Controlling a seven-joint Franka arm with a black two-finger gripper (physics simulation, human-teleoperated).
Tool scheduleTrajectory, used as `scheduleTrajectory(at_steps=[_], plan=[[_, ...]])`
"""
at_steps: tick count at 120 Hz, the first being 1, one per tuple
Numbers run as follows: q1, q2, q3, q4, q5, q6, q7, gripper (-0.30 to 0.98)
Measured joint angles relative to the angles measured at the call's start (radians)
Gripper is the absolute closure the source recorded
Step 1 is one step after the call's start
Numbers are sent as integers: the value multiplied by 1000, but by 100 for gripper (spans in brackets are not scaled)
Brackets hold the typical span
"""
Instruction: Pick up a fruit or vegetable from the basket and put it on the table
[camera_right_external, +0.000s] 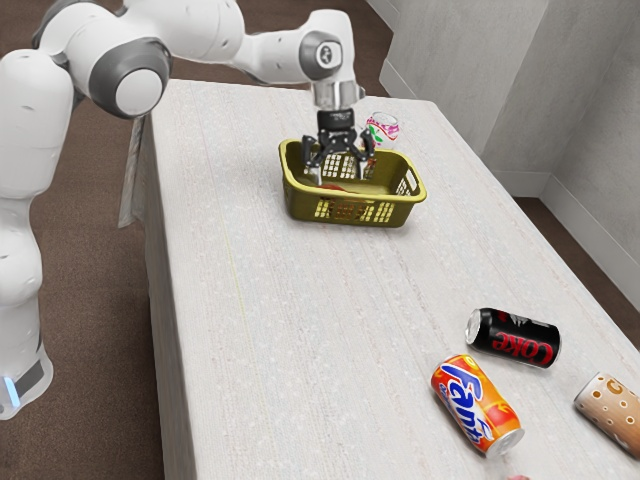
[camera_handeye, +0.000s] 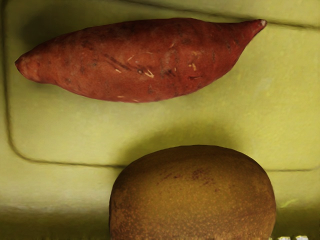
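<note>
The end effector, fingers wide apart and empty, at the olive-green plastic basket, within which lie a tapered red sweet potato and a rounded brown fruit; either is best straddled across its narrower width before closing.

1. A red sweet potato, its skin flecked with pale nicks, lies on its side on the yellow-green floor of the basket, tapering at both ends.
2. A rounded, speckled brown fruit sits near it, the two apart.
3. A thin dark line edges the floor, passing behind the fruit.
</note>
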Motion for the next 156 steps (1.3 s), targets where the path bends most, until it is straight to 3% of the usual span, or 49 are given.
scheduleTrajectory(at_steps=[156], plan=[[5,106,-58,18,-27,84,105,0]])
